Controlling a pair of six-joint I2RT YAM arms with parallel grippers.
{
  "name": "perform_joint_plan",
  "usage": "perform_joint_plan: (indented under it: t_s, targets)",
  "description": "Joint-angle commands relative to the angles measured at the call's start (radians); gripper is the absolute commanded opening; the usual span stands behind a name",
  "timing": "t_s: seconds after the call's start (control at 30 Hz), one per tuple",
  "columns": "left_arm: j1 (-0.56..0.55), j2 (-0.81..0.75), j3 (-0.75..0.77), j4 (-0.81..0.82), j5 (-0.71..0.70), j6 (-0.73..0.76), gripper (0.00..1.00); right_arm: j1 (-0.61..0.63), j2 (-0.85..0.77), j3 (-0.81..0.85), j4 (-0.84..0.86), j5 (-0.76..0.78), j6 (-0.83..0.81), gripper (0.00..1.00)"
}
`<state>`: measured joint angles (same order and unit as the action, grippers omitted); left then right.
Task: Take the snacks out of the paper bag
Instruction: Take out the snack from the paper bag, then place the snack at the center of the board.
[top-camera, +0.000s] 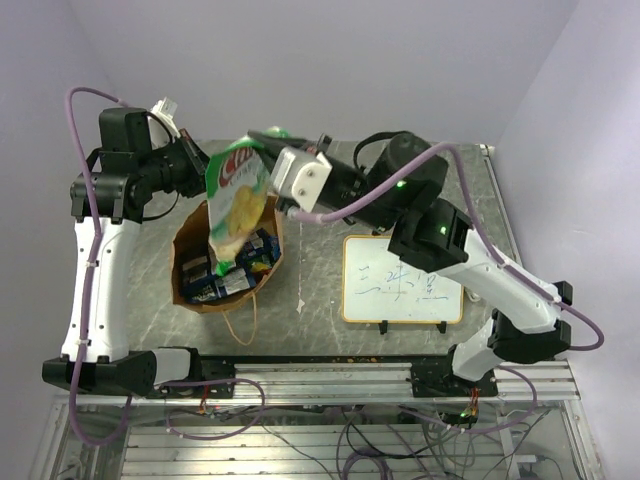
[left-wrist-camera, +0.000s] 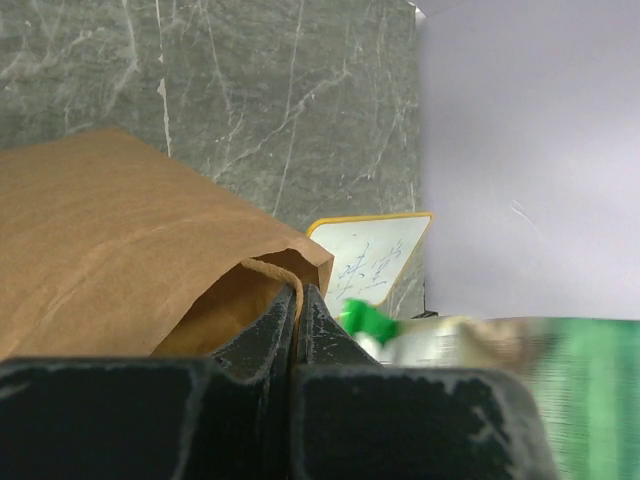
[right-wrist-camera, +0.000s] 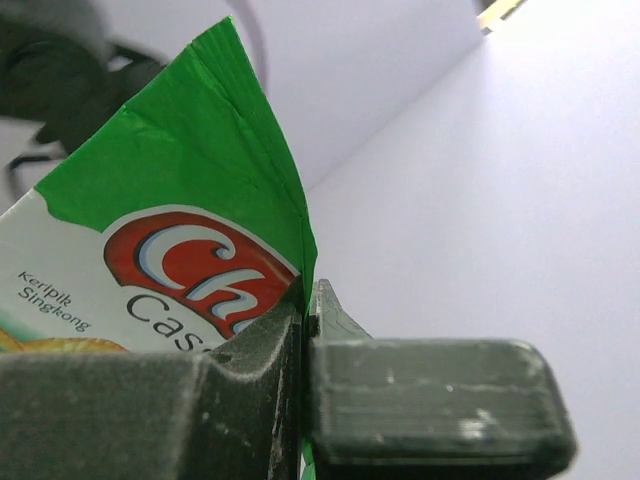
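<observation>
The brown paper bag (top-camera: 190, 238) lies open on the table with its mouth towards the camera. Blue snack packets (top-camera: 232, 272) show inside it. My left gripper (top-camera: 198, 165) is at the bag's far rim. In the left wrist view that gripper (left-wrist-camera: 297, 297) is shut on the paper bag's (left-wrist-camera: 120, 230) string handle. A large green snack bag (top-camera: 238, 195) hangs above the bag's mouth. My right gripper (top-camera: 262, 143) is shut on its top edge. The right wrist view shows the gripper (right-wrist-camera: 308, 300) pinching the green bag (right-wrist-camera: 190, 190).
An orange-framed whiteboard (top-camera: 402, 280) with writing lies flat to the right of the paper bag, under my right arm. The grey marble table (top-camera: 320, 290) ends at a metal rail along the near edge. Pale walls stand close behind and to the right.
</observation>
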<state>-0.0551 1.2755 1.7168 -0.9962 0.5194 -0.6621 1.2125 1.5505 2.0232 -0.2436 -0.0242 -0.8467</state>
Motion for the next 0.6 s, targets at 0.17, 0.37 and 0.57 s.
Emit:
perform_joint_plan:
  t_s: [0.17,0.37,0.57]
  targets:
    - [0.0,-0.022,-0.006,-0.008,0.004,0.041,0.07,-0.034,0.208,0.351,0.155,0.306,-0.127,0.0]
    - [0.0,-0.033,-0.014,-0.036,-0.013,0.069,0.07,-0.163,0.22,0.356,0.212,0.356,-0.04,0.0]
    - [0.0,-0.025,0.022,-0.072,-0.026,0.09,0.07,-0.329,0.206,0.298,0.214,0.395,0.081,0.0]
